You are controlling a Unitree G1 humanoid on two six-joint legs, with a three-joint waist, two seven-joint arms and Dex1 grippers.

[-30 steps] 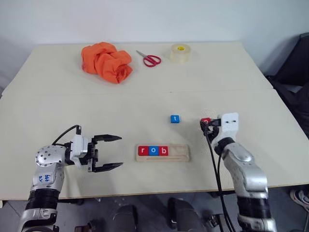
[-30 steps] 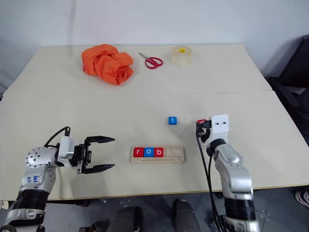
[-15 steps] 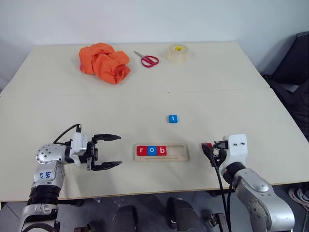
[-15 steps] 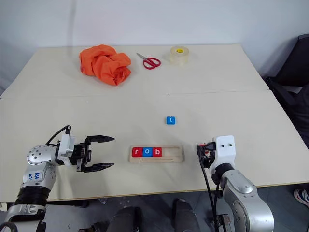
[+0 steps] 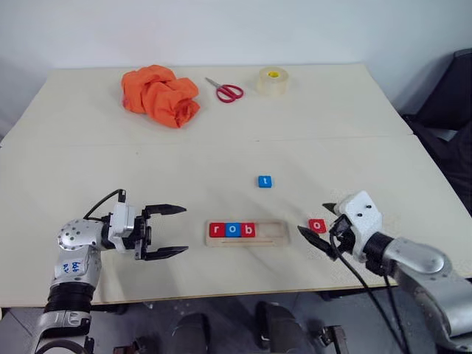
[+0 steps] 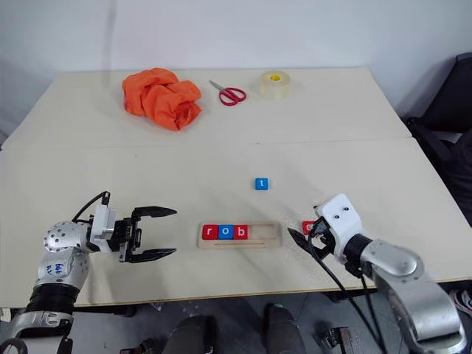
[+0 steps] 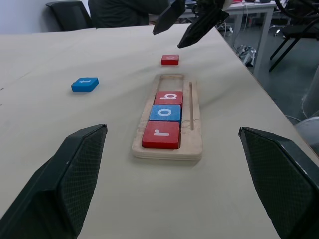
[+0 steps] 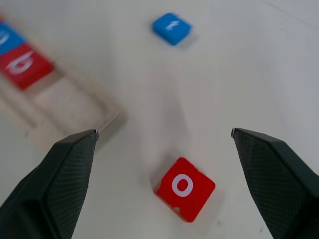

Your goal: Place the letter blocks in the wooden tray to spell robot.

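1. The right gripper (image 5: 318,223) sits low over the table (image 5: 354,118), close to the right end of the wooden tray (image 5: 247,233). Its two black fingers are wide apart and hold nothing.
2. The red "o" block (image 5: 317,226) lies flat on the table right between those fingers. In the right wrist view the fingers stand on each side of it, and it is turned a bit crooked.
3. The tray is a long strip that runs left to right. It lies just to the left of the "o" block. Three blocks sit in it: "r" (image 5: 216,229), "o" (image 5: 232,229) and "b" (image 5: 248,229). The two spots at its right end are empty.
4. The blue "t" block (image 5: 265,181) lies on the table behind the tray, well apart from both grippers.
5. The left gripper (image 5: 169,231) hangs past the left end of the tray, fingers wide apart, holding nothing.
6. The right arm is much nearer to the loose "o". I think it should grab that block and move it left into the next empty spot.
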